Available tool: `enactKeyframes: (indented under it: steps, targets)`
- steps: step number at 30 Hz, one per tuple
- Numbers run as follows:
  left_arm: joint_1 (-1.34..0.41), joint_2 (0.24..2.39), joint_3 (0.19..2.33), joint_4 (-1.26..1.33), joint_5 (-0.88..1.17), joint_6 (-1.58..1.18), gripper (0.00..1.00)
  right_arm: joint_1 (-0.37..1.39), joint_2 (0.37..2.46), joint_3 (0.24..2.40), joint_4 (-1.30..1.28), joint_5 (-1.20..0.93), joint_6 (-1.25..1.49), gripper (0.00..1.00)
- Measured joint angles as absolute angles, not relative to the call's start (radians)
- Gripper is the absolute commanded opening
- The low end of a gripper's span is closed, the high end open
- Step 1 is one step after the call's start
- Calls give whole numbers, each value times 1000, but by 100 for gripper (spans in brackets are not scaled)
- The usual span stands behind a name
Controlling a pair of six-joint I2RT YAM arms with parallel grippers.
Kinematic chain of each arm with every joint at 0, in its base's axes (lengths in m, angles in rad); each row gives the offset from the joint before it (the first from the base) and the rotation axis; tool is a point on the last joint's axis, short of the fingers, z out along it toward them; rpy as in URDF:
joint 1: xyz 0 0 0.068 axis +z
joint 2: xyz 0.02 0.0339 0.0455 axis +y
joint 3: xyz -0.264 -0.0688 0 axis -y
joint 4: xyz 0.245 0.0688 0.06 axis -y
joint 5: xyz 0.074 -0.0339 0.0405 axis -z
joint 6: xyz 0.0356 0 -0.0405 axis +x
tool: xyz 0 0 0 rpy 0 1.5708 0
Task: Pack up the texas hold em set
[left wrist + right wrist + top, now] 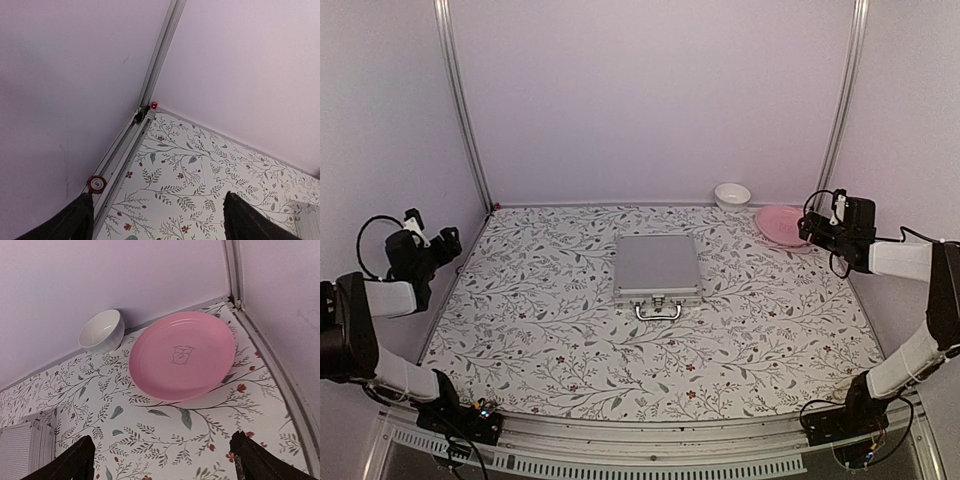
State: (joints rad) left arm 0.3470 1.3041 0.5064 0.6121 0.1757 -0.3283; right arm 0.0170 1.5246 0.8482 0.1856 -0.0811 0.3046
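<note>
The silver aluminium case lies shut in the middle of the table, its metal handle toward me. Its corner shows in the right wrist view. A red poker chip lies on the rail at the table's left edge, and a tiny red die sits in the far left corner. My left gripper is open and empty, raised at the left edge. My right gripper is open and empty, raised at the right edge near the pink plate. The card pack and the black triangular piece are out of view.
A pink plate lies at the back right, also in the right wrist view. A white bowl stands beside it by the back wall, also in the right wrist view. Metal frame posts rise at the back corners. Walls close three sides.
</note>
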Motion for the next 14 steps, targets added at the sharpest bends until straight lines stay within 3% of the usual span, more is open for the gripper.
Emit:
enactKeyframes:
  steps: [6,14]
  targets:
    - [347,1275,278,797,123,-279,91,-67,1308,559,440,-2,272,96]
    - [326,1330,259,951,117,-221,91,-67,1302,390,677,48,220,96]
